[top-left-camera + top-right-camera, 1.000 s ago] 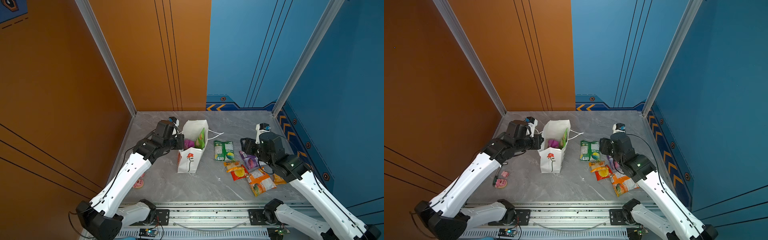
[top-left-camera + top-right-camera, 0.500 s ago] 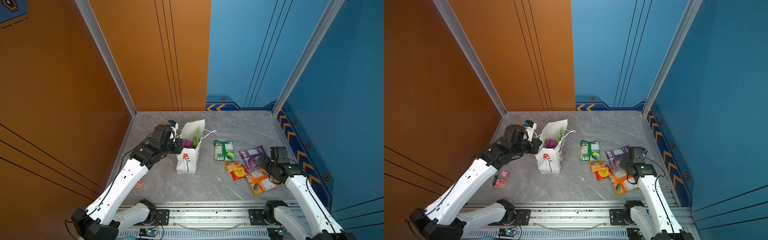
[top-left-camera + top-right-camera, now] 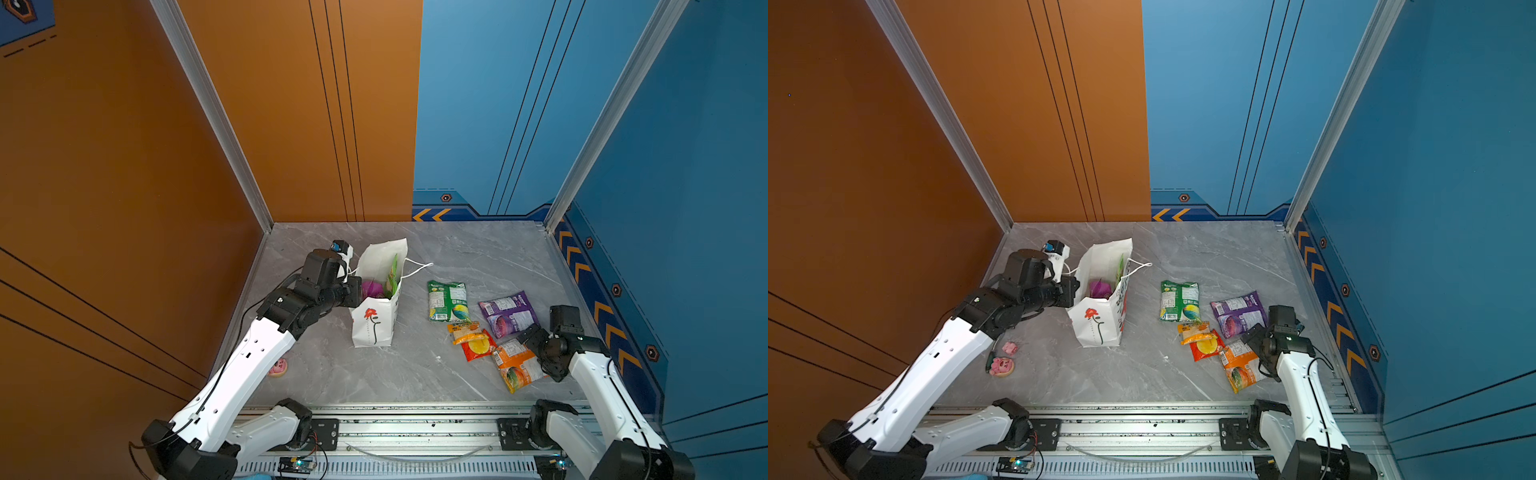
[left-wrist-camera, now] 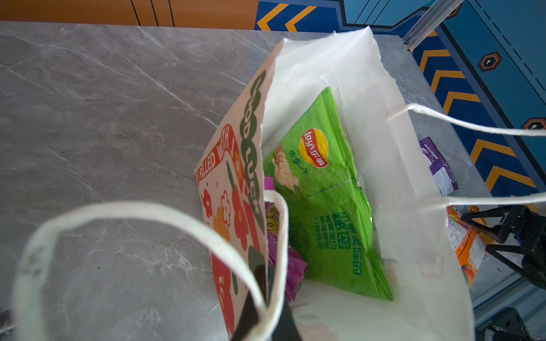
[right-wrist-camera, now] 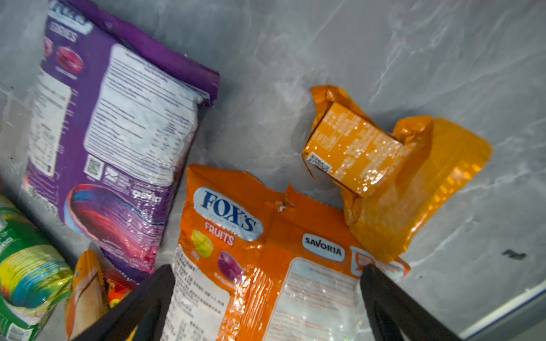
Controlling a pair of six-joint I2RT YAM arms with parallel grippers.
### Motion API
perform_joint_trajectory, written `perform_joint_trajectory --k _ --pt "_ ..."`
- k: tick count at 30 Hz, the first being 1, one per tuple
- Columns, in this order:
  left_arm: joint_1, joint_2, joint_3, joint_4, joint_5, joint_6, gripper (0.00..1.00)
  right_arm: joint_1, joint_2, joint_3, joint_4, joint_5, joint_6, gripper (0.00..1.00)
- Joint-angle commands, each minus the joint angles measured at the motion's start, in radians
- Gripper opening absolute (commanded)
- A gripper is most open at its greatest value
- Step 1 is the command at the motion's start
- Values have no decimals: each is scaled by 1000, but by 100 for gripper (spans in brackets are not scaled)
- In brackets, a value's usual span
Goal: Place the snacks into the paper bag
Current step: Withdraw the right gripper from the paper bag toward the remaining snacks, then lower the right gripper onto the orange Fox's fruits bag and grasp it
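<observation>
Right wrist view: right tool (image 5: 267,270) spread wide, empty, fingers either side of orange Fox's packet (image 5: 236,251) lying on table (image 5: 384,44), well right of paper bag (image 3: 374,324). Left tool (image 4: 266,292) clenched on paper bag rim. Green Lay's packet (image 4: 319,192) and small purple packet (image 4: 292,271) inside paper bag.

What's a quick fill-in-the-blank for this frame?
1. Inside the tall white paper carrier bag stands a crinkly ____ foil crisp packet.
2. The right claw hangs ____ over the orange Fox's foil sweet packet.
3. The flower printed on the bag's front is ____.
Missing: green; open; red.
</observation>
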Motion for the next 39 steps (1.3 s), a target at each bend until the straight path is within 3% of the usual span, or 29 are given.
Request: perform_joint_trajectory --k 1,5,12,20,24,26,31,34,35,39 --pt "8 -17 -3 -3 -22 20 0 31 28 -27 23 -46 35 100" --pt "8 -16 -5 -3 -28 20 0 83 13 -61 49 -92 99 100" --pt "7 -12 -5 -3 -28 19 0 268 -52 -109 70 -59 262 100" --pt "8 -8 -6 -3 -28 17 0 519 -131 -167 136 32 525 100" --pt "9 -8 -7 -3 -28 19 0 618 -134 -142 135 91 565 100" --pt "9 -8 -6 -2 -31 19 0 643 -115 -104 101 132 526 100" --pt "9 -6 -8 -3 -40 20 0 667 -35 77 -81 180 297 100" --pt "9 -2 -7 -3 -35 20 0 729 -8 167 -198 285 212 100" --pt "8 -2 -5 -2 -32 19 0 715 4 172 -195 269 172 100" --pt "11 -7 -8 -3 -41 22 0 523 89 152 -41 -22 -15 100"
